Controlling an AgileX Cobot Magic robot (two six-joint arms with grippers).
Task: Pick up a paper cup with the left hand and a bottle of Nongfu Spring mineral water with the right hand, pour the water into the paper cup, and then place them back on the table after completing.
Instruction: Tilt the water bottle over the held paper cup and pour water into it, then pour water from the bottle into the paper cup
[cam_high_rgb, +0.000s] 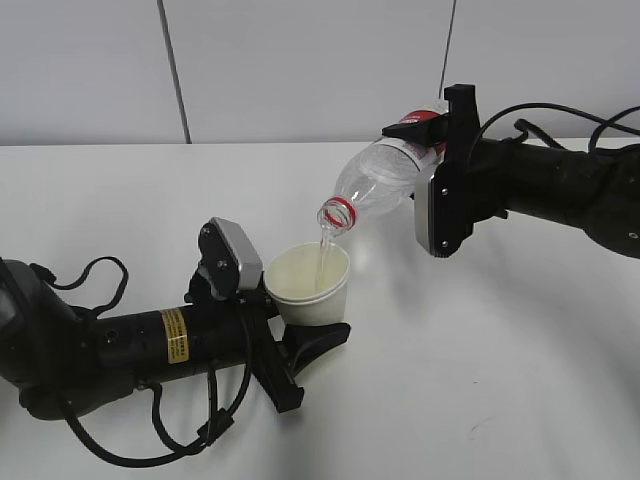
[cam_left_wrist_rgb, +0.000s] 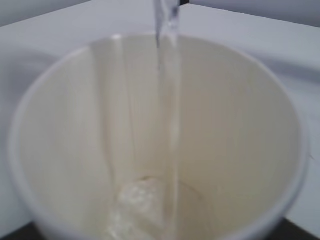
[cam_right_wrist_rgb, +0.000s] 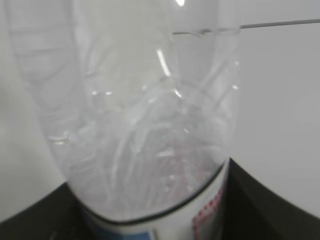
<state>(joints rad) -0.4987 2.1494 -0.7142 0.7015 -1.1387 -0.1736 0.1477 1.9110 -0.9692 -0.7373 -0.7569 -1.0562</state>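
Lower centre, left hand (cam_high_rgb: 300, 345): fingers pinching the paper cup (cam_high_rgb: 308, 285).
Upper right, right hand (cam_high_rgb: 440, 135): clamped on the tilted bottle (cam_high_rgb: 385, 175), mouth above the cup.
Water (cam_left_wrist_rgb: 167, 100): thin stream entering the cup.
Table (cam_high_rgb: 480, 380): plain white.
Room: pale panelled wall (cam_high_rgb: 300, 60) behind.

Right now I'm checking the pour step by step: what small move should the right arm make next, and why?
Probably hold the bottle tilted a little longer: a thin stream of water falls into the paper cup, and only its bottom looks wet. The stream lands well inside the rim, so no repositioning seems needed.
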